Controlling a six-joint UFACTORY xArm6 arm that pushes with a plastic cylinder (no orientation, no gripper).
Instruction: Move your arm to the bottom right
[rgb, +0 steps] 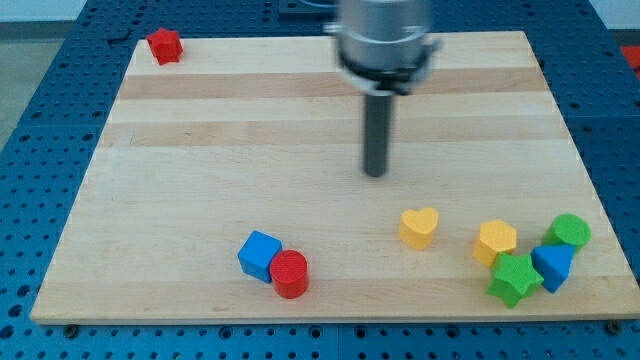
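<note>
My tip (375, 173) is the lower end of a dark rod, near the middle of the wooden board (200, 150), above and left of the yellow heart (419, 227). At the view's bottom right lie a yellow hexagon (495, 241), a green star (515, 278), a blue triangle (553, 265) and a green cylinder (570, 232), packed close together. At the bottom centre-left a blue cube (260, 255) touches a red cylinder (290, 273). A red star (164, 46) sits at the top left corner. The tip touches no block.
The board lies on a blue perforated table (40, 150). The arm's grey body (385, 40) hangs over the board's top middle.
</note>
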